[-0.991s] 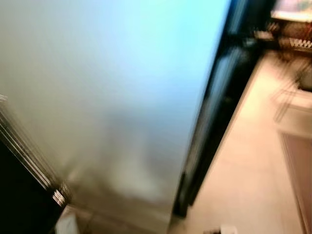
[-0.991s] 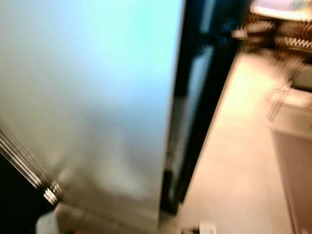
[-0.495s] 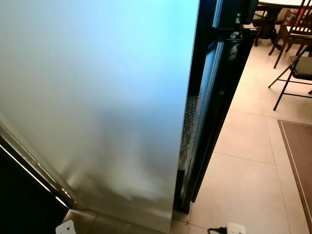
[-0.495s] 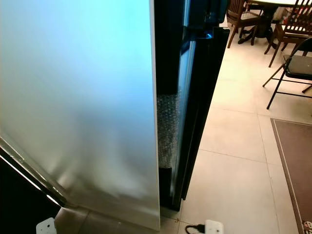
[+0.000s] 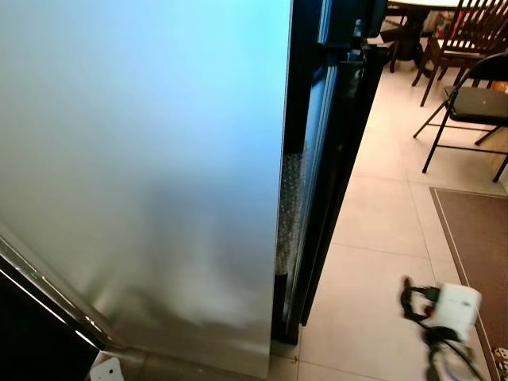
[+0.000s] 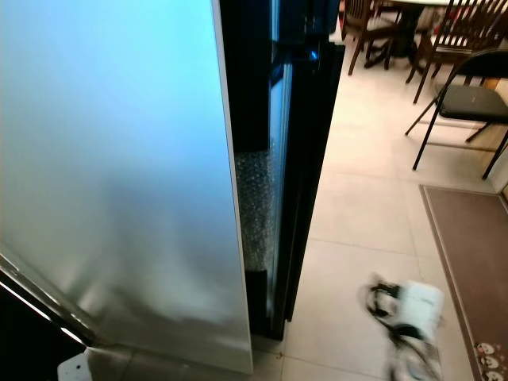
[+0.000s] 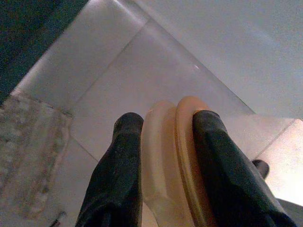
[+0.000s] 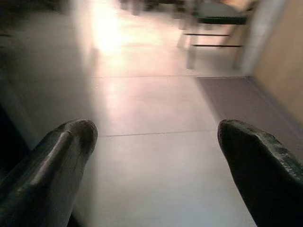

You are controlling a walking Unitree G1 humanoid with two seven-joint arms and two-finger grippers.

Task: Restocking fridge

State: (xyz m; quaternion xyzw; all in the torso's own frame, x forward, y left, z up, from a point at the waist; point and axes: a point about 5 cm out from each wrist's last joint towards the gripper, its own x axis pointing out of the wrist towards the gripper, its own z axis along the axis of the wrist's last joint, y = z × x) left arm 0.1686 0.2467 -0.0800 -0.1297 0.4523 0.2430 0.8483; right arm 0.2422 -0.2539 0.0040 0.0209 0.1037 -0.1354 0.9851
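Head camera is panning: the fridge door [image 5: 143,175] edge is sliding toward 9 o'clock versus half a second ago, and blur is clearing. New in frame: my right arm [image 5: 444,313] is rising at 4 o'clock over the tiled floor [image 6: 357,198], smeared by motion. Right gripper [image 8: 151,142] fingers are standing wide apart, holding nothing. Left gripper [image 7: 163,142] fingers are clamped on a pale orange ridged item [image 7: 170,156]; I cannot tell what it is. I'm judging the right arm is coming up for the door while the stock waits in the left. Folding chair [image 6: 468,103] is sitting at 2 o'clock.
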